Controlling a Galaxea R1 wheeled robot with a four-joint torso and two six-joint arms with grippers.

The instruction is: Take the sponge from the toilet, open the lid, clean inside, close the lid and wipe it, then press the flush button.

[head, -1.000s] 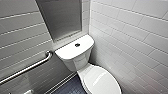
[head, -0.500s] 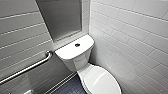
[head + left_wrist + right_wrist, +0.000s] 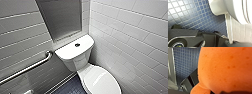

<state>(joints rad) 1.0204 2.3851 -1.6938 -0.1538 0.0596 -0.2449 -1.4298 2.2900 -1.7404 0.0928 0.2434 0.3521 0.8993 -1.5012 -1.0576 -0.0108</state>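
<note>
A: Anything moved since a second ago?

B: No. The toilet (image 3: 82, 62) sits in the same place in the head view, and nothing on it has shifted.

A: Where's the sponge (image 3: 224, 68)?

B: Close up against the right wrist camera, orange and pitted, above the blue tiled floor (image 3: 185, 63). The right end effector (image 3: 226, 92) is clamped on it; just a dark edge of it shows under the sponge.

A: And the left end effector (image 3: 216, 37)?

B: It hangs low over the floor, just beside the underside of the bowl. I cannot tell whether it is apart or together.

A: Any writing to read?

B: None I can make out. The tank top (image 3: 73, 48) is plain white with a dark button (image 3: 77, 45) near its middle.

A: Edges and room?

B: The lid (image 3: 102, 81) lies down flat on the bowl, its near rim cut off by the frame. The tank's right side stands near the white tiled wall (image 3: 130, 37). On the left, a steel bar (image 3: 27, 67) runs along the grey wall, its end close to the tank's left corner, with a strip of open floor between that wall and the bowl.
</note>
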